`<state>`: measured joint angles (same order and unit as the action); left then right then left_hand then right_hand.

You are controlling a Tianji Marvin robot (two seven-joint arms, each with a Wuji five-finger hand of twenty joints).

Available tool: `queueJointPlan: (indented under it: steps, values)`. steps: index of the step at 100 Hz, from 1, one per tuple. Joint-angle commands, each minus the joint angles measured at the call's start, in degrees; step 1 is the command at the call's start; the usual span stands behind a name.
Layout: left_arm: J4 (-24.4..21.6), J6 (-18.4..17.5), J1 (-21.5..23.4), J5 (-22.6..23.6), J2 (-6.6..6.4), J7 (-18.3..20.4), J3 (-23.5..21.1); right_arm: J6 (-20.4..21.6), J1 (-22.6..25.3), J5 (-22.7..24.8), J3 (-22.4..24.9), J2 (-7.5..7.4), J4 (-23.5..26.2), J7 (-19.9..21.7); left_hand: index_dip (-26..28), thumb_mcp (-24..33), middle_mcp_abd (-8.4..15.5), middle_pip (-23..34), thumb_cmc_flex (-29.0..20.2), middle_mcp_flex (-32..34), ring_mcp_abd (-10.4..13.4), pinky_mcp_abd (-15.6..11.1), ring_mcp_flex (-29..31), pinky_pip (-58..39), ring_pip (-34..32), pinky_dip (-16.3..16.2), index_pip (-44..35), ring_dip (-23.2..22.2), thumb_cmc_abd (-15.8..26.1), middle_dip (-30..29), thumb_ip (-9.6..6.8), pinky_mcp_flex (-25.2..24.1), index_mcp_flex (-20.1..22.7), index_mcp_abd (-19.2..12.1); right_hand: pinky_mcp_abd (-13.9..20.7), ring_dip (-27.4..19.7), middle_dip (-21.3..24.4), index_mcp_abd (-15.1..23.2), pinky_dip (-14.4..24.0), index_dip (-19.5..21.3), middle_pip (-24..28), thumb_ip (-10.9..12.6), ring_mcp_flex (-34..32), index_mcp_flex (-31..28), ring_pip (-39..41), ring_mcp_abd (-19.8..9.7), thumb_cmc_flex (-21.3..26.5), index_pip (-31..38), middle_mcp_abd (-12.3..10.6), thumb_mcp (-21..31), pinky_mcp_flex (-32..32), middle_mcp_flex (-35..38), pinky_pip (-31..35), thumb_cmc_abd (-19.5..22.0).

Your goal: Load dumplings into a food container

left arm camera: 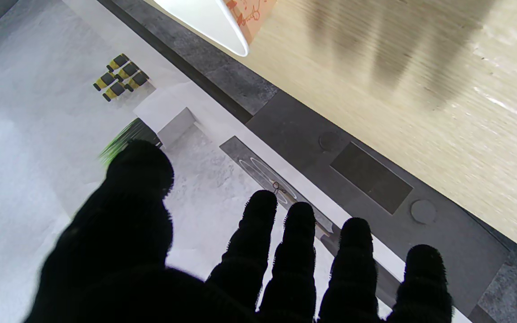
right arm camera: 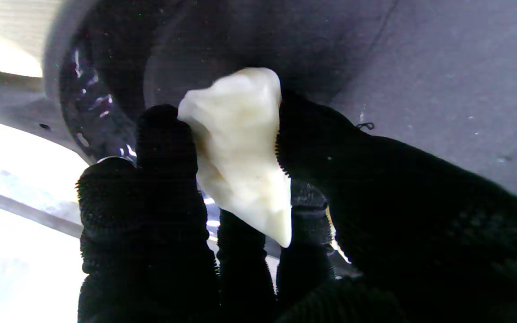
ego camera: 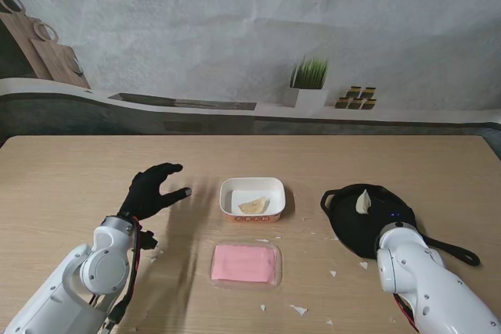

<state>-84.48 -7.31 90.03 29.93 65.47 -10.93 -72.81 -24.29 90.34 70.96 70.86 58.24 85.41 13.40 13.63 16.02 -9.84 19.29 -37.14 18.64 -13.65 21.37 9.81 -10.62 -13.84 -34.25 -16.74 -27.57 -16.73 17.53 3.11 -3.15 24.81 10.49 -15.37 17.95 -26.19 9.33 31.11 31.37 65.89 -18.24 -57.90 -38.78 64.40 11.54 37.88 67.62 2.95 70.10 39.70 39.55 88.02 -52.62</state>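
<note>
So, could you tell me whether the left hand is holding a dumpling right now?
No, the left hand hovers with its fingers spread and nothing in it, while the right hand pinches the dumpling.

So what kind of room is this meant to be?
Probably a mock kitchen: a printed backdrop with potted plant behind a wooden table holding a black frying pan and food container.

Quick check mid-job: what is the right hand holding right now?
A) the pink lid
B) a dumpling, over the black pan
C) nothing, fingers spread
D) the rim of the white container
B: in the right wrist view the right hand has its fingers closed on a pale dumpling, with the black pan just behind it.
</note>
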Motion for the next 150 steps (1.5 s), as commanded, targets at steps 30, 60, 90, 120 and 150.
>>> queueJointPlan:
  steps: [30, 60, 90, 120, 150]
  values:
    - [-0.2, 0.3, 0.1, -0.1, 0.18, 0.6, -0.1, 6.2, 2.2, -0.2, 3.3, 1.16, -0.8, -9.7, 0.5, 2.1, -1.7, 0.4, -0.5, 1.4, -0.7, -0.7, 0.9, 2.5, -1.8, -0.3, -0.6, -1.2, -1.4, 0.1, -1.78, 0.4, 2.4, 1.6, 2.6, 1.4, -0.8, 2.3, -1.5, 0.7, 2.6, 1.3, -10.1, -12.6, 3.4, -2.0, 12.5, -0.4, -3.0, 10.2, 4.1, 11.0, -1.5, -4.3]
    - [0.0, 0.0, -0.1, -0.5, 0.21, 0.6, 0.0, 10.7, 4.9, -3.1, 9.2, 2.03, 5.3, -12.7, 0.1, 2.8, -1.7, 0.5, -0.1, 1.5, -0.7, -1.0, 0.8, 2.6, -2.4, 0.1, -0.1, -1.1, -1.5, 0.1, -1.63, 0.7, 2.8, 2.2, 2.3, 2.2, -1.3, 1.6, -1.4, 1.2, 1.9, 0.9, -10.7, -13.0, 3.3, -1.4, 12.9, -0.8, -2.5, 10.8, 4.3, 11.9, -1.6, -5.2]
    - [0.2, -0.4, -0.3, -0.6, 0.27, 0.4, 0.0, 14.7, 3.8, -9.8, 9.9, 2.70, 11.9, -10.7, 0.0, 3.2, -1.7, 0.5, 0.2, 1.5, -0.7, -1.1, 0.7, 2.6, -2.6, 0.4, 0.0, -0.9, -1.5, 0.0, -1.54, 0.9, 2.9, 2.4, 1.6, 2.4, -1.8, 0.8, -2.0, 1.5, 1.4, 0.9, -10.8, -13.4, 3.1, -0.8, 13.3, -1.2, -1.9, 10.9, 4.3, 12.2, -1.4, -5.5]
    - [-0.9, -0.9, 0.7, -0.9, 0.33, 0.2, -1.0, 11.8, -5.7, -16.7, -0.6, 2.85, 14.5, -4.4, -0.1, 3.2, -1.7, 0.5, 0.3, 1.5, -0.7, -1.1, 0.6, 2.5, -2.6, 0.5, 0.1, -0.8, -1.3, 0.0, -1.49, 1.0, 3.0, 2.5, 2.1, 2.8, -2.4, 1.0, -1.7, 2.1, 1.3, 0.9, -10.4, -12.9, 3.3, -1.0, 13.2, -1.3, -1.9, 10.7, 3.7, 11.7, -1.2, -4.7]
    - [-1.9, -1.3, 1.8, -0.9, 0.36, -0.2, -2.2, 2.4, -19.8, -27.8, -18.4, 5.06, 8.7, -6.1, -0.1, 3.2, -1.6, 0.4, 0.3, 1.6, -0.6, -1.1, 0.6, 2.5, -2.5, 0.6, 0.2, -0.7, -1.3, 0.0, -1.48, 1.0, 3.1, 2.5, 2.2, 2.8, -2.7, 0.8, -1.7, 2.6, 1.3, 1.0, -10.1, -12.5, 3.4, -0.9, 13.4, -1.2, -1.8, 10.4, 3.3, 11.4, -1.2, -4.3]
